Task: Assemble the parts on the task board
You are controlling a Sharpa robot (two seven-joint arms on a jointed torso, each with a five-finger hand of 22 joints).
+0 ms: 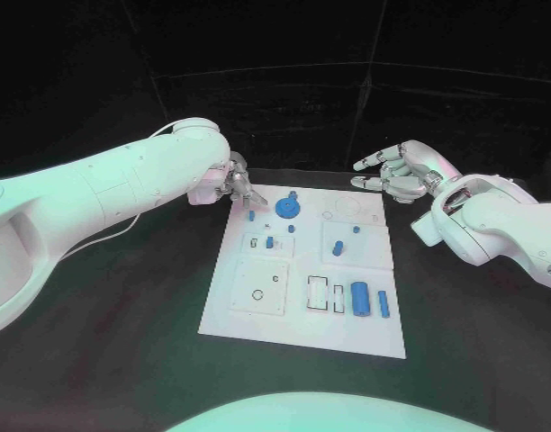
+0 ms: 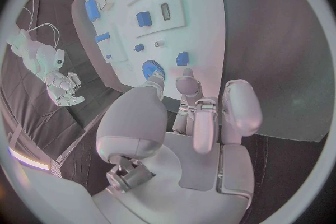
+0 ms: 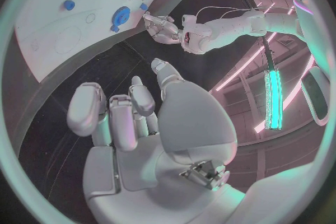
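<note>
Starting at the left: left hand (image 1: pixel 234 184) at the board's far left corner, fingers loosely curled and holding nothing, fingertips just above a small blue peg (image 1: pixel 251 215). White board (image 1: pixel 243 315) lies mid-table. On it, left to right: 1 small blue piece (image 1: pixel 269 241) in a raised block, a blue disc with a knob (image 1: pixel 287 210) near the far edge, a blue oblong (image 1: pixel 337 248), a blue cylinder (image 1: pixel 360 299) and a slim blue bar (image 1: pixel 383 302) at the near right. Right hand (image 1: pixel 403 171) hovers beyond the far right corner, fingers spread, empty. Assembly looks barely begun; most pieces apparently lie loose.
</note>
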